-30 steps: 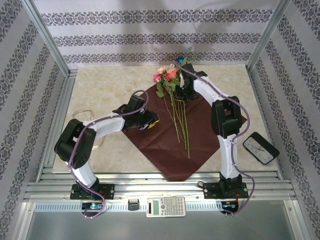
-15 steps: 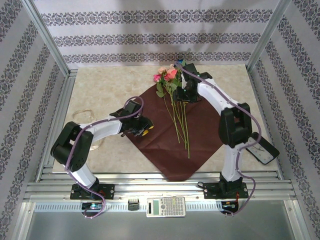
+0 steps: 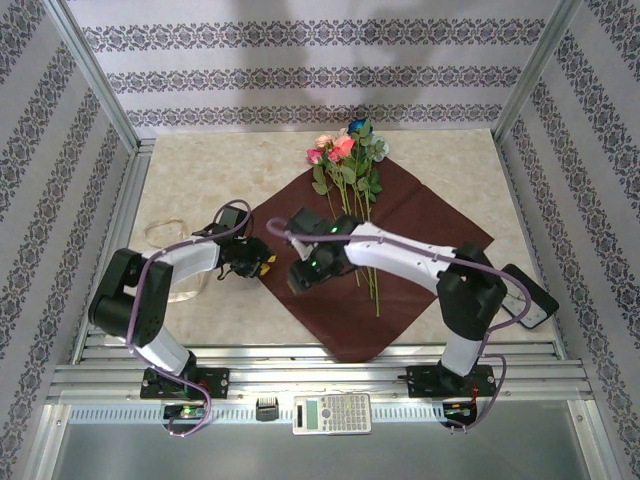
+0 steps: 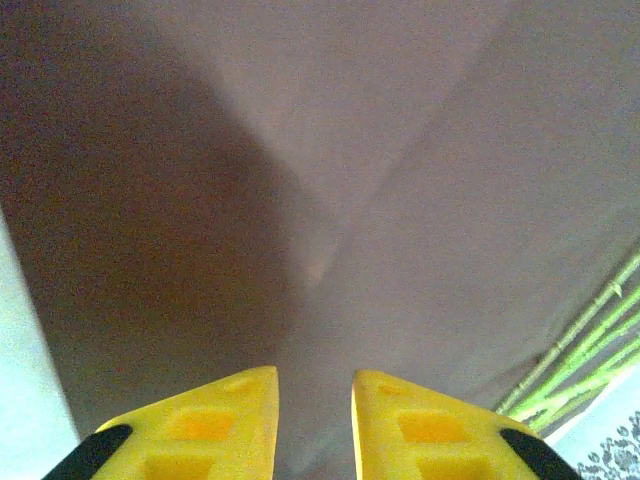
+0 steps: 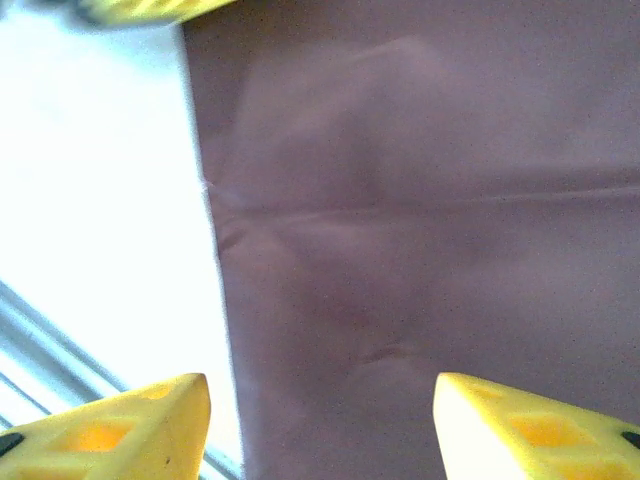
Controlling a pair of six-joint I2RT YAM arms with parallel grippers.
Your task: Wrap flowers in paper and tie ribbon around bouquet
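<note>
Wrapping not begun: paper flat on the surface, flowers loose on top.
My left end effector sits at the paper's left corner, jaws nearly together; pinching it or not, I cannot tell. My right end effector hovers wide open. Folding and tying remain.

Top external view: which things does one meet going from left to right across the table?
ribbon → left gripper → right gripper → clock
</note>
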